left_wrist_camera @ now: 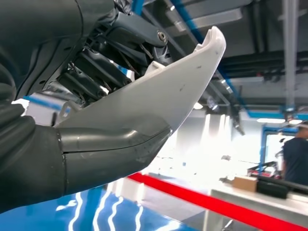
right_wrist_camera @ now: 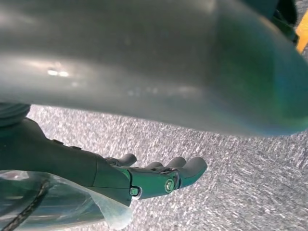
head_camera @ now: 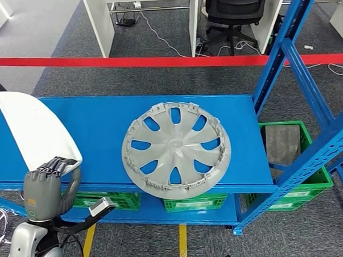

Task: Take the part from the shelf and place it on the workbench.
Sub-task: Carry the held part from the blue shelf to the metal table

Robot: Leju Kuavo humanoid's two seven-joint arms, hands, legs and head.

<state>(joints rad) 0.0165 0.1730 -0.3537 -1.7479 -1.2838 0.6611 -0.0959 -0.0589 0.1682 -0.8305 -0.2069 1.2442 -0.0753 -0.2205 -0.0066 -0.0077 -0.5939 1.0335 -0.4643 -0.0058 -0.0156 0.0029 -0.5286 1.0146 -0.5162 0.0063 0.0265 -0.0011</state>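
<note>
Count, head view:
- White curved panel (head_camera: 34,131): 1, gripped at its near end by the left hand (head_camera: 45,188).
- Grey hubcap (head_camera: 176,149): 1, flat on the blue shelf (head_camera: 96,123).
- Green crates under the shelf: 3 visible – left (head_camera: 108,199), middle (head_camera: 194,202), right (head_camera: 311,176).
- Office chair (head_camera: 233,6): 1.
- Red barrier tape (head_camera: 158,61): 1.
- Yellow floor lines: 2 (head_camera: 182,244), (head_camera: 87,243).

Right wrist view: right hand (right_wrist_camera: 160,175), 1, fingers extended, holding nothing.

Left wrist view: person (left_wrist_camera: 295,161), 1.

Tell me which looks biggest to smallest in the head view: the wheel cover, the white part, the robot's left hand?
1. Wheel cover
2. White part, though it sits nearer the camera
3. Left hand, gripping the white part
</note>
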